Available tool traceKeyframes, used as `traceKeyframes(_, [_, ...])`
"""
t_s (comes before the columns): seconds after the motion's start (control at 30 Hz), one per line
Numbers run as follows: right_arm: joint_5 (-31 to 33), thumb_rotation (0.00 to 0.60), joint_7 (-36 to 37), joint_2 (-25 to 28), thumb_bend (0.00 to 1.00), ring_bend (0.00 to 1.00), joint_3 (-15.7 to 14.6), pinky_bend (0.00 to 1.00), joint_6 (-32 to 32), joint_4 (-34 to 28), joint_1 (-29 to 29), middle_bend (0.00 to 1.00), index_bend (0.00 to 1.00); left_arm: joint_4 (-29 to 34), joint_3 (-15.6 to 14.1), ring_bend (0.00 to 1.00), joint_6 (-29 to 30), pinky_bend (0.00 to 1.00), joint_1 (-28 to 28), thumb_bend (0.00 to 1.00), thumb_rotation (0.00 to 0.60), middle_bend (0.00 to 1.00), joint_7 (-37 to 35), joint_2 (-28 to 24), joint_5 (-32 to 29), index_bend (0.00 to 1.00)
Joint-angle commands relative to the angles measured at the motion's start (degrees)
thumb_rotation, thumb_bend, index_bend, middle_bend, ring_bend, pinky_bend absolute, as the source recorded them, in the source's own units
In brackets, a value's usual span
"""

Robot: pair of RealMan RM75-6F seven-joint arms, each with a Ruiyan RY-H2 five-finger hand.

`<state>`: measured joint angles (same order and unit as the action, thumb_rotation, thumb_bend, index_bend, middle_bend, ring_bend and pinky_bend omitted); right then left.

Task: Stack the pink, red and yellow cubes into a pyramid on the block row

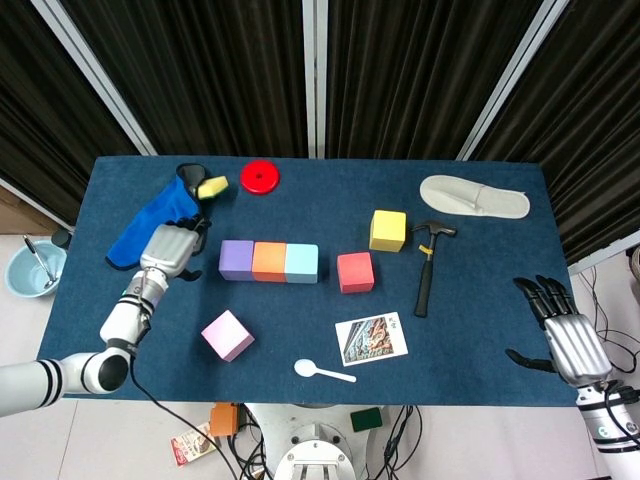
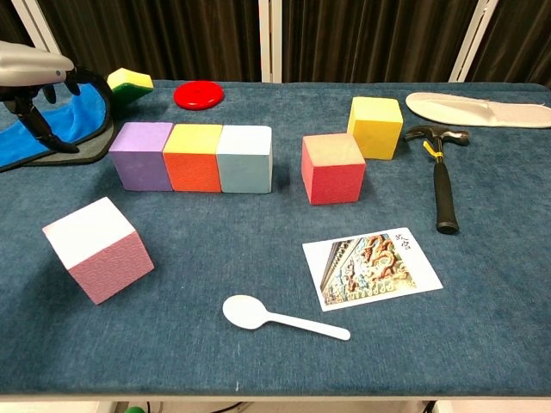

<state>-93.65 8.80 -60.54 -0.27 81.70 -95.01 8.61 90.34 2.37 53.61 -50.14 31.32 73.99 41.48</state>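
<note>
Three blocks make up our row: the purple block (image 2: 142, 155), orange block (image 2: 193, 157) and light blue block (image 2: 244, 157) stand touching side by side on the blue table (image 2: 482, 301). Nothing sits on top of them. The pink cube (image 2: 97, 249) rests tilted near the front left, well apart from the row. The red cube (image 2: 332, 168) stands just right of the row with a gap between, and the yellow cube (image 2: 375, 126) sits behind and to the right of it, close by.

Our left hand (image 1: 170, 247) hovers left of the purple block, clear of it, over the edge of the blue cloth (image 1: 145, 228); it holds nothing, and its dark fingers (image 2: 34, 129) point downward, loosely apart. Our right hand (image 1: 562, 335) hangs off the table's right front corner, fingers spread and holding nothing.

Elsewhere we see a yellow sponge (image 2: 130, 82) and a red disc (image 2: 198, 93) at the back, a grey slipper (image 1: 474, 196) at the far right, a hammer (image 2: 439, 176) beside the yellow cube, a picture card (image 2: 371, 267) and a white plastic spoon (image 2: 280, 317) near the front.
</note>
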Motion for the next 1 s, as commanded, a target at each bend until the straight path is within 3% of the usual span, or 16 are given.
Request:
traceKeyframes(0.03, [0.0, 0.600, -0.2, 0.1, 0.06, 0.00, 0.0, 0.04, -0.1, -0.2, 0.1, 0.07, 0.00, -5.9, 1.0, 0.12, -0.2, 0.26, 0.4, 0.18, 0.531, 0.06, -2.5, 4.0, 2.0, 0.12])
traceKeyframes(0.37, [0.8, 0.600, -0.7, 0.1, 0.06, 0.00, 0.2, 0.04, -0.8, -0.6, 0.3, 0.07, 0.00, -14.7, 2.8, 0.12, -6.0, 0.25, -0.5, 0.18, 0.546, 0.06, -7.1, 9.6, 5.1, 0.12])
traceKeyframes(1.0, [1.5, 0.600, -0.6, 0.2, 0.06, 0.00, 0.1, 0.04, -1.0, -0.4, 0.1, 0.07, 0.00, -15.9, 4.2, 0.12, -8.3, 0.25, -1.5, 0.18, 0.537, 0.06, -6.5, 11.0, 4.6, 0.12])
